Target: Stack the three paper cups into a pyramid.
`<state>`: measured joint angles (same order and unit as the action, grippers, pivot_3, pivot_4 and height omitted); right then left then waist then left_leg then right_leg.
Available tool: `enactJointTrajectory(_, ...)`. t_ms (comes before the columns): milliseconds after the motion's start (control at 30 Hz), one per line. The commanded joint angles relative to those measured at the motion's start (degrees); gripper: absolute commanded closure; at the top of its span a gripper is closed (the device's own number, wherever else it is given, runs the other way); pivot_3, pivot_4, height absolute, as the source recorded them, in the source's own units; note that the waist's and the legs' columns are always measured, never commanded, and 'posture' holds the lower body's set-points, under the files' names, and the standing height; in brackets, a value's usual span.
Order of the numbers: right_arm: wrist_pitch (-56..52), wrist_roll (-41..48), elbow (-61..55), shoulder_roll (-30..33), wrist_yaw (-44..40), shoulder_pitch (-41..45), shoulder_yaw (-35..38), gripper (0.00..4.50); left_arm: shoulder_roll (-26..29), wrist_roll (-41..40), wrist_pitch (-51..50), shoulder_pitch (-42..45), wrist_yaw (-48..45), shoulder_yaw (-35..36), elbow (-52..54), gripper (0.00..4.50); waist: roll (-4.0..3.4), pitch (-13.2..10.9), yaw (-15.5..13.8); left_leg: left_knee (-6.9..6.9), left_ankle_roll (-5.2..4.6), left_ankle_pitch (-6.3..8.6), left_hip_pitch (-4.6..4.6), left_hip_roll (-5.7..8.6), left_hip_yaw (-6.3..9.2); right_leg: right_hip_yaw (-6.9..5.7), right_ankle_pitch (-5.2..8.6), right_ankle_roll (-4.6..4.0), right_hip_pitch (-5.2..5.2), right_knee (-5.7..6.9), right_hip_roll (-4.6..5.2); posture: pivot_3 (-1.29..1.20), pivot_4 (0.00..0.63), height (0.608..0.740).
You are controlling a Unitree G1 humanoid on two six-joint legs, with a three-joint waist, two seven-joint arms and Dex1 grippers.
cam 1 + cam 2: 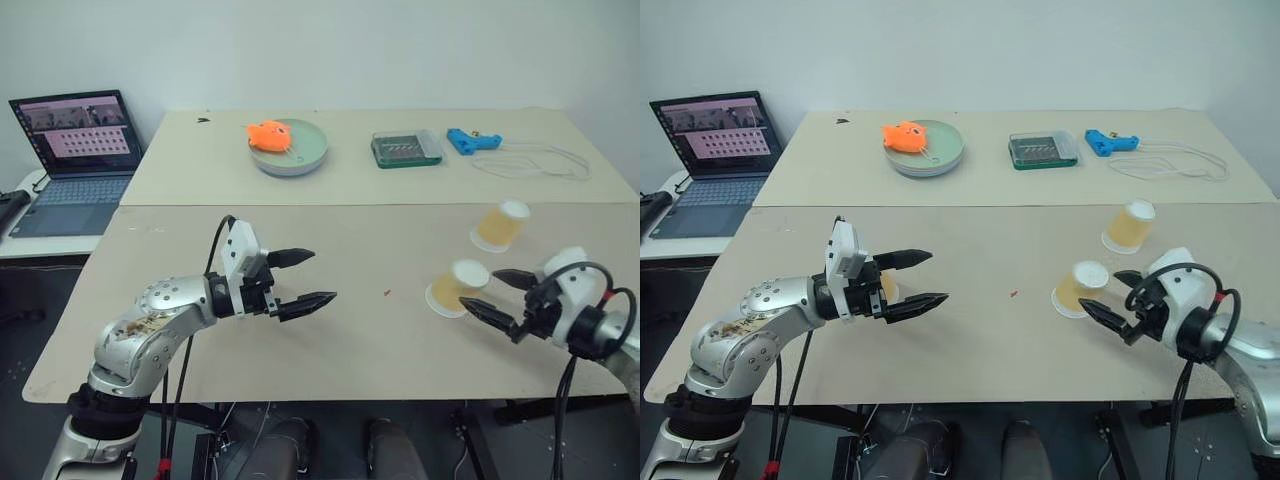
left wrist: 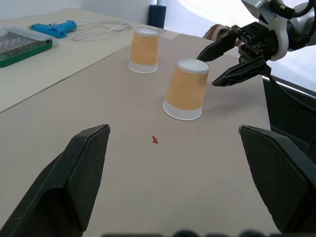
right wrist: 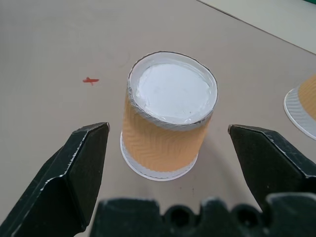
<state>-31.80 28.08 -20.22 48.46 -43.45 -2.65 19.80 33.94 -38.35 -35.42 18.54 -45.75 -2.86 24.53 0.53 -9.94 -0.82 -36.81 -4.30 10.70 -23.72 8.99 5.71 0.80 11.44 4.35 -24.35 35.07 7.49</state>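
With my right gripper point(image 1: 497, 292) spread wide at the lower right of the head view, nothing is held yet; the near cup point(image 1: 456, 288) stands upside down just ahead of its tips, not between them. My left gripper point(image 1: 303, 277), left of centre, is likewise wide and empty. A second cup point(image 1: 499, 225) stands inverted further up and right, well apart from the first. A third cup point(image 1: 888, 286) peeks out behind my left fingers in the right eye view; the left eye hides it. So I judge the pyramid not begun: no two cups stand side by side and none is on top. My right wrist view shows the near cup's white base point(image 3: 173, 90) facing up, and a small red mark point(image 3: 90, 80) on the table point(image 1: 350, 340).
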Motion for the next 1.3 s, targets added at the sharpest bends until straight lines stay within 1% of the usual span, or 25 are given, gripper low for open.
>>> enactJointTrajectory(33, 1.4, -0.5, -0.4, -0.8, 0.6, 3.7, -1.4, 0.0, -0.1, -0.5, 0.1, 0.2, 0.3, 1.1, 2.4, 0.03, 0.0, 0.0, 0.1, 0.0, 0.0, 0.0, 0.0, 0.0, 0.0, -0.01, 0.0, -0.01, 0.0, 0.0, 0.0, 0.0, 0.15, 0.73)
enactJointTrajectory(200, 1.3, -1.6, 1.5, -2.0, 1.1, 7.8, -4.0, 0.0, -0.2, -0.4, 0.0, 0.2, 0.5, 1.1, 2.5, 0.03, 0.0, 0.0, 0.0, -0.02, 0.0, 0.0, 0.0, 0.01, 0.0, -0.01, -0.06, -0.1, -0.01, 0.0, -0.02, 0.0, 0.15, 0.73)
enactJointTrajectory(267, 1.3, -2.0, 2.0, -2.4, 1.0, 8.8, -4.8, 0.0, -0.2, -0.3, -0.1, 0.2, 0.6, 1.0, 2.5, 0.03, 0.01, 0.0, 0.0, -0.03, 0.0, 0.0, 0.0, 0.02, 0.01, 0.0, -0.22, -0.35, -0.01, 0.0, -0.02, 0.0, 0.15, 0.73)
enactJointTrajectory(600, 1.8, -3.1, 3.5, -3.7, 1.0, 9.7, -5.4, 0.0, 0.3, -0.6, -0.7, 0.0, 1.0, 1.7, 3.0, 0.03, 0.0, 0.0, 0.0, -0.03, 0.01, -0.01, 0.0, 0.03, 0.02, 0.0, -0.26, -0.41, -0.02, 0.02, -0.05, 0.0, 0.15, 0.73)
enactJointTrajectory(667, 2.0, -3.3, 3.5, -4.0, 1.1, 9.8, -5.5, 0.5, 0.2, -0.6, -0.8, 0.1, 1.1, 1.7, 3.0, 0.0, 0.0, 0.0, 0.1, -0.03, 0.01, -0.01, 0.01, 0.02, 0.02, 0.0, -0.26, -0.41, -0.02, 0.03, -0.05, 0.0, 0.15, 0.73)
enactJointTrajectory(700, 2.1, -3.4, 3.5, -4.1, 1.1, 9.8, -5.6, 0.66, 0.3, -0.5, -0.8, 0.1, 1.0, 1.7, 3.0, 0.0, 0.0, 0.0, 0.1, -0.03, 0.01, -0.01, 0.01, 0.02, 0.01, 0.0, -0.26, -0.41, -0.02, 0.03, -0.05, 0.0, 0.15, 0.73)
enactJointTrajectory(767, 2.1, -3.7, 3.5, -4.2, 1.2, 10.0, -5.7, 1.47, 0.3, -0.5, -0.9, 0.1, 1.0, 1.8, 3.1, 0.0, 0.0, 0.0, 0.1, -0.03, 0.02, -0.01, 0.02, 0.02, 0.01, 0.0, -0.26, -0.41, -0.02, 0.03, -0.05, 0.0, 0.15, 0.73)
enactJointTrajectory(800, 2.0, -3.7, 3.5, -4.3, 1.4, 10.1, -5.6, 1.77, 0.3, -0.6, -0.9, 0.1, 1.0, 1.8, 3.1, 0.0, 0.0, 0.0, 0.1, -0.03, 0.01, -0.01, 0.02, 0.02, 0.01, 0.0, -0.26, -0.41, -0.02, 0.03, -0.06, 0.0, 0.15, 0.73)
enactJointTrajectory(1000, 1.9, -3.6, 3.1, -4.9, 1.3, 11.3, -5.8, 1.77, 0.4, -0.4, -1.0, 0.1, 0.9, 1.5, 3.0, 0.0, 0.0, 0.0, 0.1, -0.03, 0.02, -0.02, 0.02, 0.02, 0.01, 0.0, -0.26, -0.42, -0.02, 0.03, -0.05, 0.0, 0.15, 0.73)
enactJointTrajectory(1067, 2.1, -3.2, 3.6, -5.3, 1.0, 13.1, -6.4, 1.77, 0.4, -0.5, -1.1, 0.0, 0.9, 1.5, 3.1, 0.0, 0.0, 0.0, 0.1, -0.03, 0.02, -0.02, 0.02, 0.02, 0.01, 0.0, -0.26, -0.43, -0.02, 0.03, -0.06, 0.0, 0.15, 0.73)
enactJointTrajectory(1233, 1.9, -2.2, 7.6, -6.9, -1.9, 24.7, -10.4, 1.77, 0.4, -0.4, -1.2, 0.0, 1.0, 1.4, 3.2, 0.0, 0.0, 0.0, 0.5, -0.04, 0.05, -0.03, 0.05, 0.01, -0.01, 0.0, -0.31, -0.47, -0.03, 0.05, -0.07, 0.0, 0.15, 0.73)
enactJointTrajectory(1300, 2.0, -2.2, 10.4, -8.4, -4.3, 31.0, -13.6, 1.77, 0.4, -0.3, -1.2, -0.1, 1.0, 1.3, 3.4, 0.0, 0.0, 0.0, 0.5, -0.04, 0.07, -0.05, 0.05, -0.01, 0.0, -0.02, -0.33, -0.5, -0.03, 0.05, -0.09, 0.0, 0.15, 0.73)
